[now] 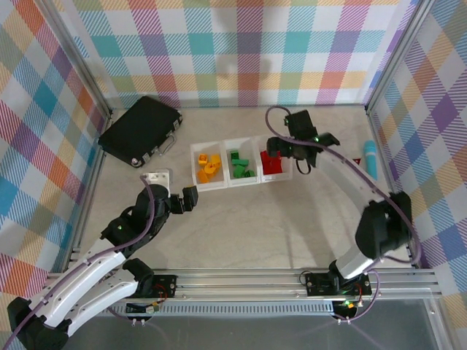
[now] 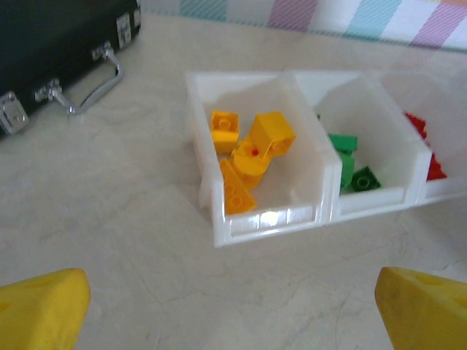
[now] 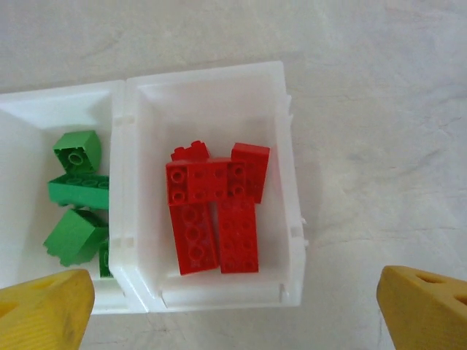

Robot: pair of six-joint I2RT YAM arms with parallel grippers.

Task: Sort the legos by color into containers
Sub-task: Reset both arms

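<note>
Three joined clear containers (image 1: 225,184) stand mid-table. The left one holds yellow legos (image 1: 209,166), the middle one green legos (image 1: 241,165), the right one red legos (image 1: 273,163). My right gripper (image 1: 283,151) hovers above the red container (image 3: 289,182), open and holding nothing. Several red bricks (image 3: 216,211) lie below it, and green bricks (image 3: 76,197) lie in the neighbouring bin. My left gripper (image 1: 191,198) is open and holds nothing in front of the yellow container (image 2: 219,189), apart from it. In the left wrist view the yellow bricks (image 2: 248,154), green bricks (image 2: 352,165) and red bricks (image 2: 426,146) show.
A black hard case (image 1: 141,130) lies at the back left, with its handle (image 2: 98,80) toward the bins. The white camera mount on my left gripper's wrist is left of the containers. A teal object (image 1: 371,157) and a small red piece (image 1: 357,160) lie by the right wall.
</note>
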